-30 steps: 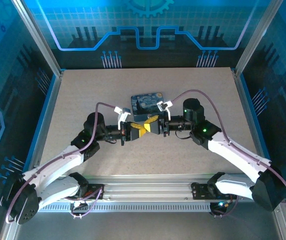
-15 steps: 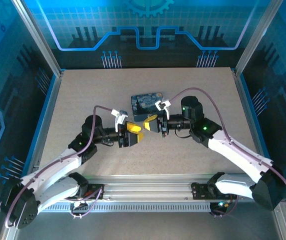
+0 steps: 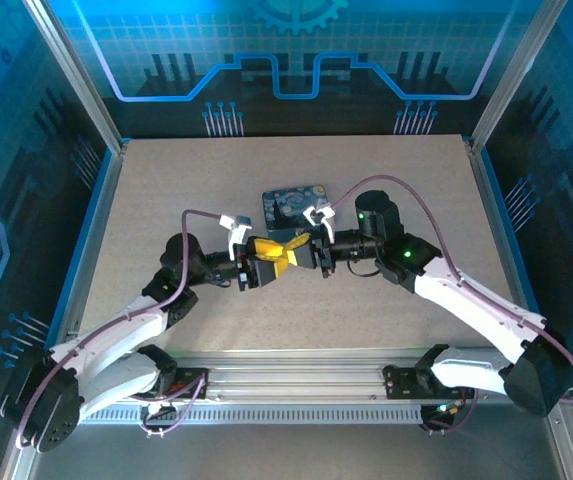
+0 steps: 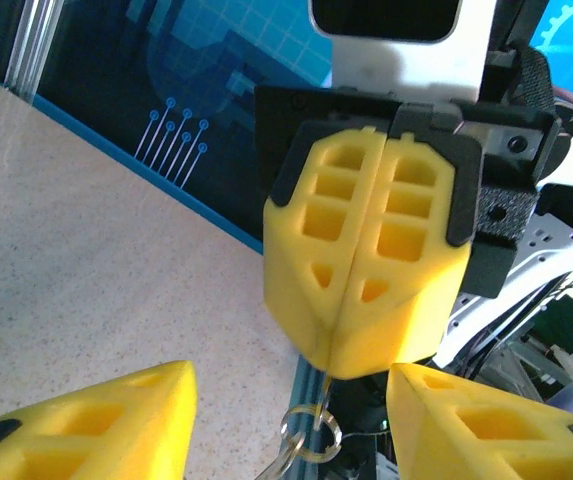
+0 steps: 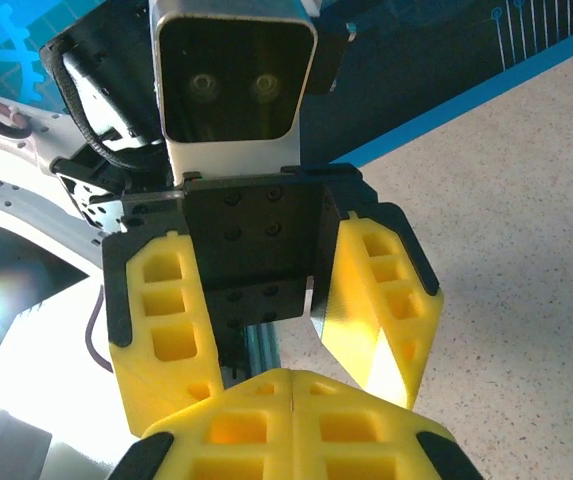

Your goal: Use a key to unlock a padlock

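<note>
My right gripper point(image 4: 338, 362) is shut on the key point(image 4: 323, 392), a thin metal sliver that pokes out of the seam between its yellow fingertips. A small silver key ring point(image 4: 312, 436) hangs from it. My left gripper point(image 4: 288, 400) is open, its two yellow fingers point(image 4: 116, 420) spread on either side of the right gripper's tip and the ring. In the top view the two grippers meet tip to tip, left gripper point(image 3: 269, 256) and right gripper point(image 3: 300, 248), just in front of the box. In the right wrist view the right gripper point(image 5: 294, 398) shows pressed together. The padlock is hidden.
A rectangular box point(image 3: 293, 206) printed with a blue night-sky painting lies on the beige table point(image 3: 166, 190) just behind the grippers. Purple cables arc over both arms. Blue-lit walls and metal posts enclose the table; a metal rail point(image 3: 296, 368) runs along the near edge.
The left gripper opened and drew back to the left, then came in again with its jaws spread round the right gripper's tip. The right gripper closed further and shifted slightly left.
</note>
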`<action>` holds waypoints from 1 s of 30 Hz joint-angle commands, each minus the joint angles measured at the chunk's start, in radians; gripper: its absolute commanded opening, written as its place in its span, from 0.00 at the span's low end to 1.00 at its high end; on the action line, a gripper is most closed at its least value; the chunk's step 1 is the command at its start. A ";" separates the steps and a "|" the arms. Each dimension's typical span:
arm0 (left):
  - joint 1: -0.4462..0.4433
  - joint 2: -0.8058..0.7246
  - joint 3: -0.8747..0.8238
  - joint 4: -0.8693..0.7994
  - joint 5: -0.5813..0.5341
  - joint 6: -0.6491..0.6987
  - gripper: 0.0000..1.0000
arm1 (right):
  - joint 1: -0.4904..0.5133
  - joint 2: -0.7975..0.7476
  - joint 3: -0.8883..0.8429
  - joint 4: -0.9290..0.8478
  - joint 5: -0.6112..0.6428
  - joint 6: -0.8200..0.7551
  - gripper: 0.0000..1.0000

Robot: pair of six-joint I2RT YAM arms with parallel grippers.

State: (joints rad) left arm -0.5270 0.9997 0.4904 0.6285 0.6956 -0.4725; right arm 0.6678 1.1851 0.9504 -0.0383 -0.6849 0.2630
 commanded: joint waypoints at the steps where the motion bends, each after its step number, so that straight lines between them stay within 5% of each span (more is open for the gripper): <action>1: 0.006 0.018 -0.002 0.070 0.038 -0.022 0.48 | 0.013 -0.008 0.022 -0.014 0.034 -0.017 0.00; 23: 0.004 0.054 -0.007 0.078 0.049 -0.043 0.24 | 0.013 -0.042 -0.011 0.037 0.087 0.021 0.00; 30: 0.005 0.046 -0.008 0.076 0.052 -0.043 0.38 | 0.013 -0.030 -0.019 0.044 0.088 0.019 0.00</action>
State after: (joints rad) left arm -0.5270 1.0603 0.4904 0.6792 0.7292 -0.5240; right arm 0.6678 1.1503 0.9459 -0.0174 -0.5903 0.2722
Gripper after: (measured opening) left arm 0.375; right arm 0.045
